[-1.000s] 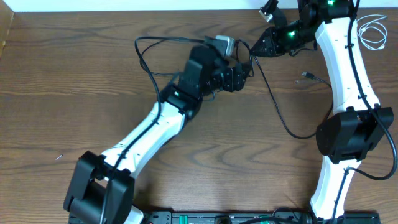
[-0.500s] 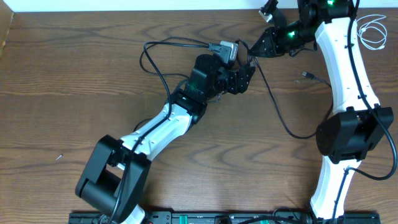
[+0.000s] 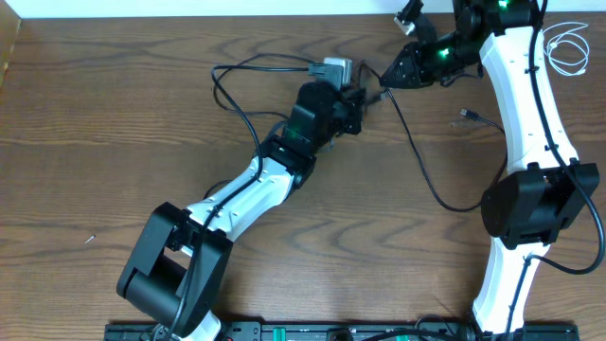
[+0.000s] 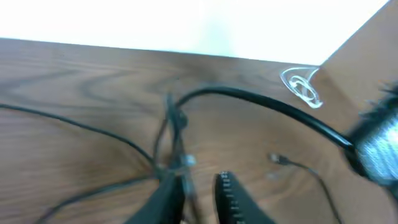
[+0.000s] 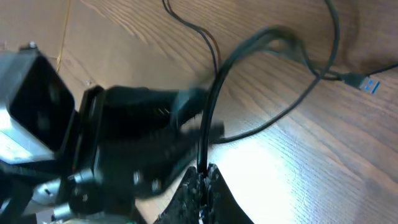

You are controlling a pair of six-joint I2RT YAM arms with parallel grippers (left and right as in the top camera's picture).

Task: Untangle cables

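Right hand (image 3: pixel 386 75) pinches black cable (image 3: pixel 421 170) near counter's (image 3: pixel 95 142) far edge. White cable (image 3: pixel 568 45) coiled in far-right corner. Open wood left and front. Left hand (image 3: pixel 359 97) narrowed since earlier frame; can't tell its grip, blurred.

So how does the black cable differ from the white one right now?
The black cable sprawls long across the table; the white cable sits coiled in a far corner. The right tool pinches the black cable; the white cable lies untouched. Both are thin.
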